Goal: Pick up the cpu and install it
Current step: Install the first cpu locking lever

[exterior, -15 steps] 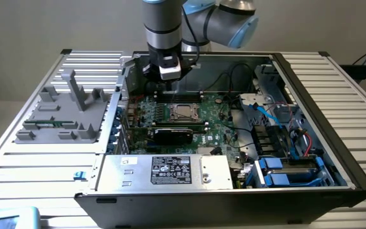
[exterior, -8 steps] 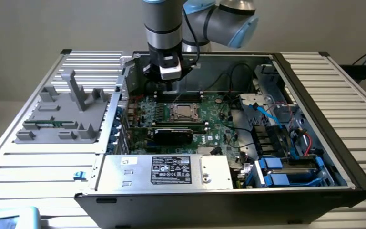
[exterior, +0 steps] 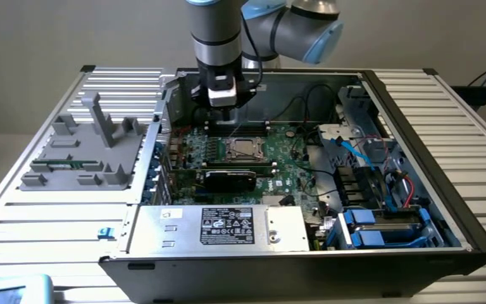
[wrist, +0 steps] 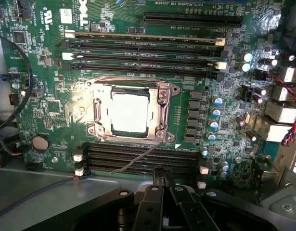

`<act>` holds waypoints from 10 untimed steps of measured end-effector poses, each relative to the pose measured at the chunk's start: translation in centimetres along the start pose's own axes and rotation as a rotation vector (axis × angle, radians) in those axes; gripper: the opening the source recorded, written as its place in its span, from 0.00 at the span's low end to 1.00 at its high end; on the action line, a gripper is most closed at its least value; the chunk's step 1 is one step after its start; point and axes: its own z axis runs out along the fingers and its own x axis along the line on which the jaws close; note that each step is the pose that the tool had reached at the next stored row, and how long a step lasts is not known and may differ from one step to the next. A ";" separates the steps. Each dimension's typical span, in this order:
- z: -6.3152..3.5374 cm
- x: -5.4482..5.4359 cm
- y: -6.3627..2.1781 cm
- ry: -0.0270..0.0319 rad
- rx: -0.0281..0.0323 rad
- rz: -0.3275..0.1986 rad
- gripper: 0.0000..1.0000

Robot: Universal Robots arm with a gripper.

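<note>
Ribbed metal tabletop (exterior: 49, 215) carries an open computer case (exterior: 226, 278), and inside it we see the green motherboard (wrist: 46, 115). We find the cpu (wrist: 130, 113) lying flat within the socket frame (wrist: 163, 113), its pale metal top facing up. Our gripper (wrist: 159, 177) hangs above the board's edge near the socket, fingers drawn together with nothing between them. We judge the chip light, stiff and smooth on top, with a delicate underside. We would hold it level by two opposite edges with gentle pressure, though the frame leaves little edge exposed.
</note>
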 end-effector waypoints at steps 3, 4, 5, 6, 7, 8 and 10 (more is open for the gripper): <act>0.12 -0.2 0.03 0.0053 -0.0009 0.016 0.11; 0.17 -0.2 0.04 0.0065 -0.0011 0.019 0.11; 0.22 -0.3 0.05 0.0076 -0.0015 0.022 0.11; 0.28 -0.4 0.06 0.0087 -0.0018 0.026 0.11; 0.36 -0.5 0.08 0.0099 -0.0020 0.030 0.11; 0.45 -0.6 0.10 0.0113 -0.0024 0.035 0.11; 0.72 -0.7 0.17 0.0151 -0.0033 0.046 0.11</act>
